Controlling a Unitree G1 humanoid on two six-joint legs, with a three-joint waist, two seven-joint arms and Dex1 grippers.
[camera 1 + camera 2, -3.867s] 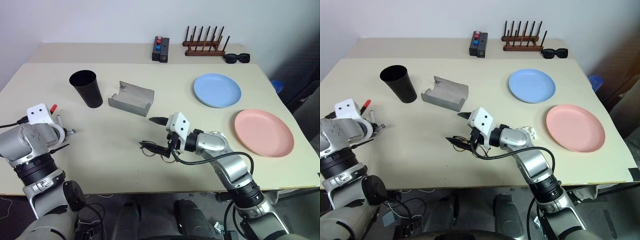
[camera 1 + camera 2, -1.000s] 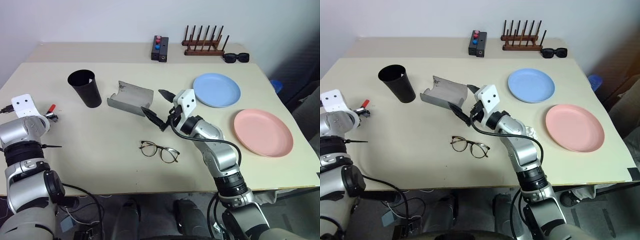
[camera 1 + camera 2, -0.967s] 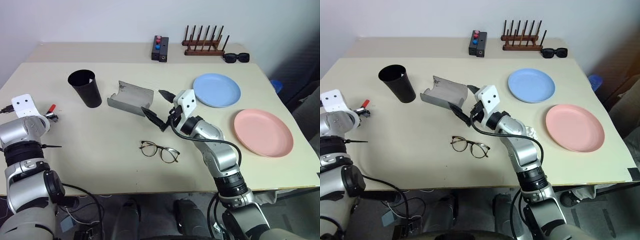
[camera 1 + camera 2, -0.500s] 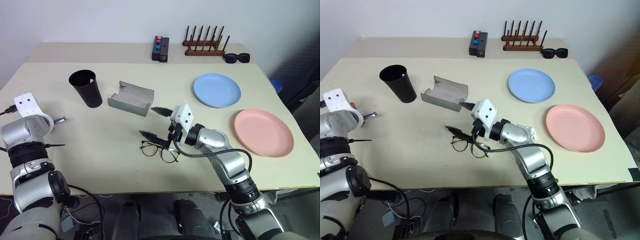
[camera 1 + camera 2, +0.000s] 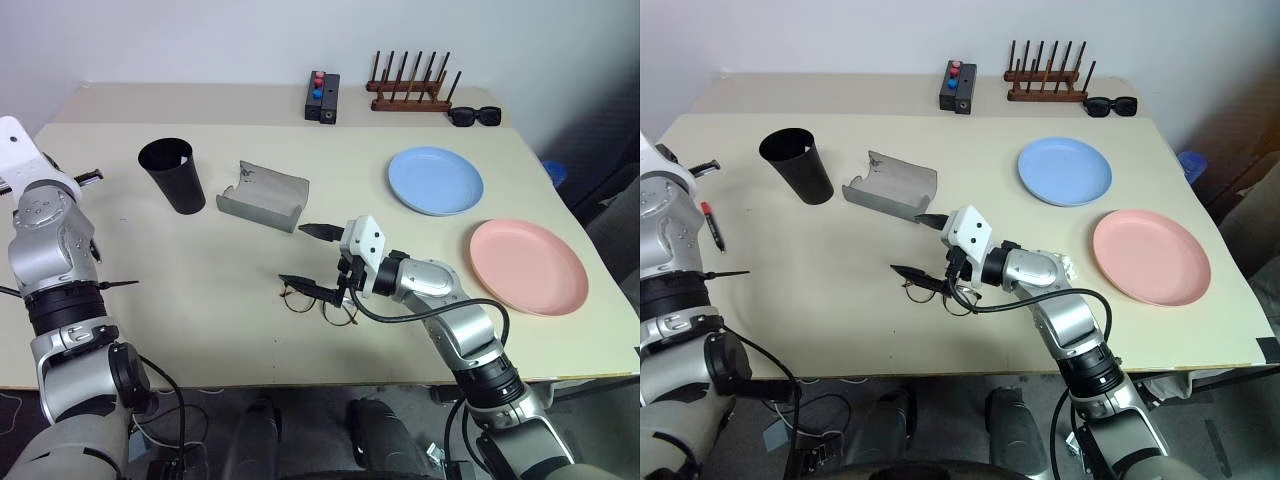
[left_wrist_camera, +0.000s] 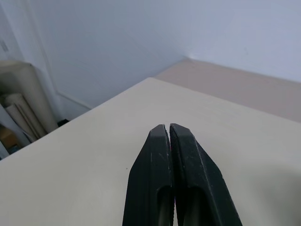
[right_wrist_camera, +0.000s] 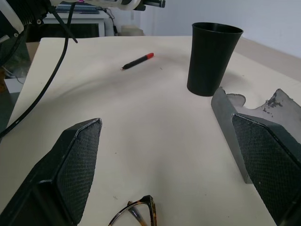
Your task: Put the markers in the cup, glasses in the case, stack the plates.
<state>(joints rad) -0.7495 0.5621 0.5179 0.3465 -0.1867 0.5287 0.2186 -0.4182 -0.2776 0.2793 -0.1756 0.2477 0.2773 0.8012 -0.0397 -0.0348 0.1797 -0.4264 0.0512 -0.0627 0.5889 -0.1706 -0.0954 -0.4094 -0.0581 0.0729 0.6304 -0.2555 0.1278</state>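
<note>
A: Nearest first: where are the wire-frame glasses [image 5: 322, 304]?

B: Flat on the bench [image 5: 200, 320], close to its front edge and untouched. The right gripper [image 5: 291, 253] hangs just over them, jaws spread wide and empty. In the right wrist view the frame peeks up low between the two pads.

A: So how should it take them?

B: I'd lower it until both pads bracket the bridge or one rim, then close slowly. Thin wire bends easily, and a pinch on a lens may skid. The glasses should stay level on the way to the grey felt case [image 5: 262, 196], which lies at about eleven o'clock from them with its flap open.

A: Anything to avoid?

B: The salmon pink plate [image 5: 527, 265] at three o'clock is well apart. The red-capped marker [image 5: 710, 222] lies out at nine o'clock, also clear of the path.

A: And the left gripper [image 6: 168, 129]?

B: It is raised at the far left edge, jaws pressed together. I can't make out anything between them, though the view is poor.

A: Farther back?

B: The black tumbler [image 5: 172, 175] stands upright beyond the case, at ten o'clock. The light blue plate [image 5: 435, 180] sits at one o'clock, not yet stacked.
</note>
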